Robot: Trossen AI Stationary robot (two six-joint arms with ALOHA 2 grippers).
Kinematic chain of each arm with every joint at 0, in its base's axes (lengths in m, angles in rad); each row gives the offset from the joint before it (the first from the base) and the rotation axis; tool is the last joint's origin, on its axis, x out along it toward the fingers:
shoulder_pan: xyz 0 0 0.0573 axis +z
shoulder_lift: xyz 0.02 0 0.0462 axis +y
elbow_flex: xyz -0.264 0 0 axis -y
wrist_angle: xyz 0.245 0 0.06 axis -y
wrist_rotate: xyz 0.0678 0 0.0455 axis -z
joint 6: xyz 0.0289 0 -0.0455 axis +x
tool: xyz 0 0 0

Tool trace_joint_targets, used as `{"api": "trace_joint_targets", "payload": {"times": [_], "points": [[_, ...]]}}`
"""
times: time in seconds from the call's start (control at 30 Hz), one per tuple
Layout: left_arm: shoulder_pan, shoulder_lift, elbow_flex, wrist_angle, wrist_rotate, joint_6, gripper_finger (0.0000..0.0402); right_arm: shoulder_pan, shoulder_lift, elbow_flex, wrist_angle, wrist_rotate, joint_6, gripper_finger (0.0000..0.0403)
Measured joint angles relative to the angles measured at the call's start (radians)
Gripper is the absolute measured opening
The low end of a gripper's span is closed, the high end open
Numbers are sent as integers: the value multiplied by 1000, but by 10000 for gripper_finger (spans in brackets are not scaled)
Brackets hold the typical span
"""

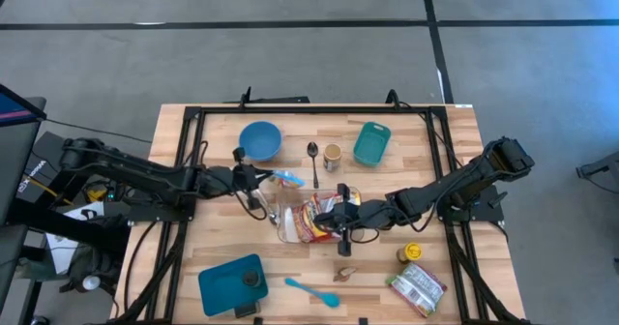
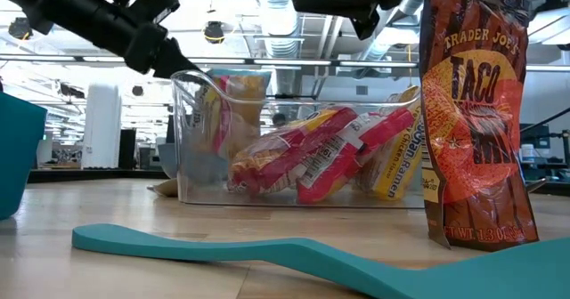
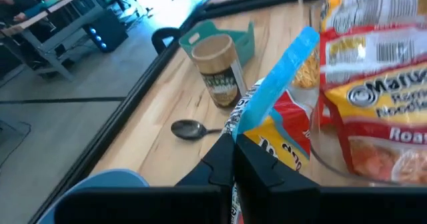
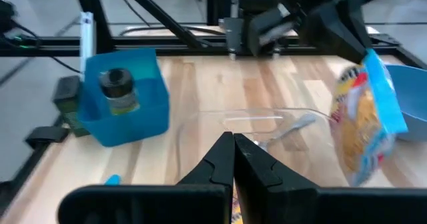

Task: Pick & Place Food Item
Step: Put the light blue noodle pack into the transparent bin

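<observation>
left gripper (image 3: 233, 151): fingers pinched on a ramen packet (image 3: 280, 97) with a blue edge, held above the surface just beside the clear bin (image 2: 294, 139)
right gripper (image 4: 233, 151): fingers closed on nothing, over the bin's near side
clear bin: mid-surface; several noodle packets (image 2: 303, 161) lie inside
taco bag (image 2: 476, 112): upright, beside the bin
surface (image 1: 455, 151): blue bowl (image 1: 260, 139); spoon (image 1: 313, 155); jar (image 1: 332, 155); teal spatula (image 1: 314, 290)

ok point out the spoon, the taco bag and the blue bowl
spoon (image 1: 313, 154): high view, on its bowl end
taco bag (image 2: 474, 121): low view, middle of its printed front
blue bowl (image 1: 260, 139): high view, on its inside
</observation>
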Motion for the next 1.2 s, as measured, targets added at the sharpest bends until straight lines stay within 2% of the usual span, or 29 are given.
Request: {"api": "trace_joint_targets", "payload": {"times": [0.27,0.47,0.73,0.93,1.2], "points": [[-10,-69,0,7,0,-47,0,0,0,0,-2,41,0,0],[-41,-116,0,21,0,-54,0,1,0,0,-3,117,0,0],[-97,-126,0,163,0,-58,0,0,0,0,-5,218,3,0],[-140,-126,0,196,0,-62,0,1,0,0,-4,294,4,0],[-160,-124,0,197,0,-212,0,0,-2,0,20,309,14,0]]}}
